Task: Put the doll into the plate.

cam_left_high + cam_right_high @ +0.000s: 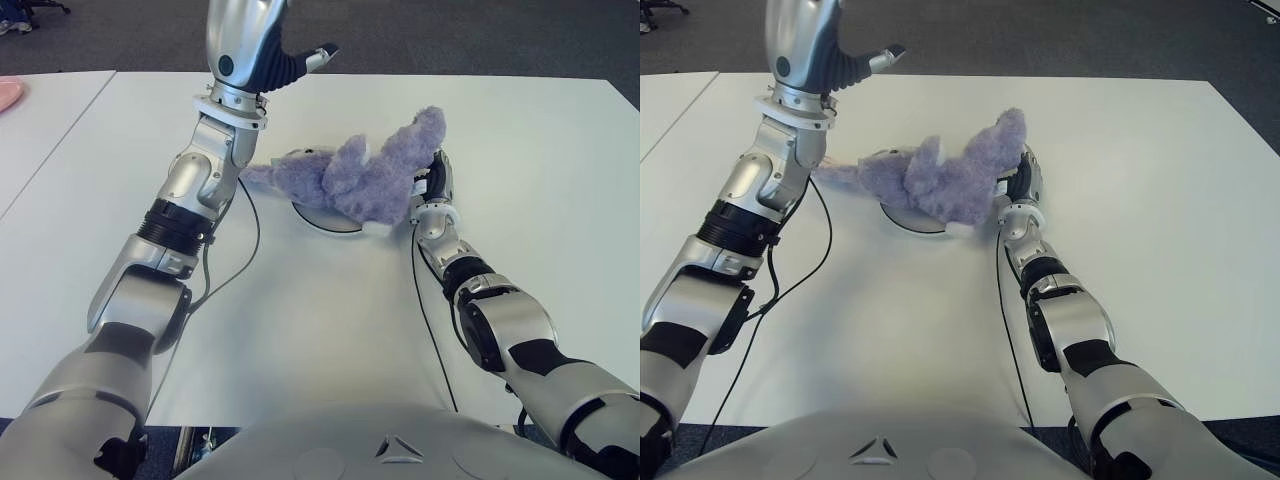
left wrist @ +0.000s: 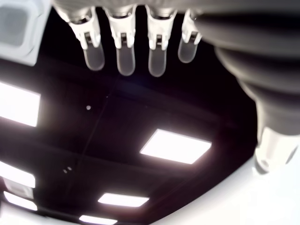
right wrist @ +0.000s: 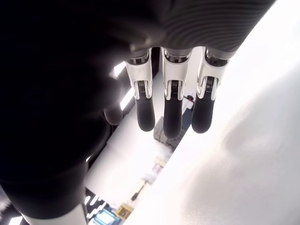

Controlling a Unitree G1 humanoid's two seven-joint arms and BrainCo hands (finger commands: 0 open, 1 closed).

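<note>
The purple plush doll [image 1: 365, 175] lies across a small round white plate [image 1: 325, 222] in the middle of the white table [image 1: 300, 330], and hides most of the plate. My right hand [image 1: 435, 185] sits low against the doll's right side. Its fingers [image 3: 172, 112] are stretched out straight and grasp nothing. My left hand [image 1: 250, 40] is raised high above the table, to the left of the doll and behind it. The left hand's fingers [image 2: 124, 56] point up at the ceiling lights, spread, with nothing in them.
Thin black cables [image 1: 252, 235] trail from both forearms across the table. A pink object [image 1: 8, 95] lies on a second white table at the far left. Dark carpet [image 1: 450, 40] lies beyond the far edge.
</note>
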